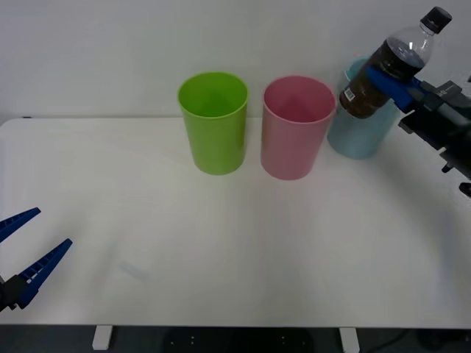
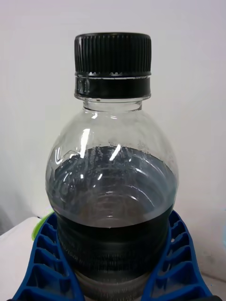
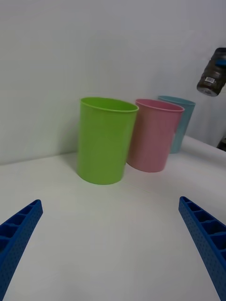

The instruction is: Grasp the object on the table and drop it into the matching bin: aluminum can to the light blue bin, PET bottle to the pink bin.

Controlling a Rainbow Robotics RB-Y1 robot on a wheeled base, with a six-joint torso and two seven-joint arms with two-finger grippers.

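Observation:
My right gripper is shut on the PET bottle, a small clear bottle of dark liquid with a black cap, and holds it tilted in the air at the far right, in front of the light blue bin. In the right wrist view the bottle sits between the blue ribbed fingers. The pink bin stands to the left of the light blue one on the white table. My left gripper rests open at the near left edge.
A lime green bin stands left of the pink bin. From the left wrist I see the green bin, pink bin and light blue bin in a row, with the bottle's base hanging high above.

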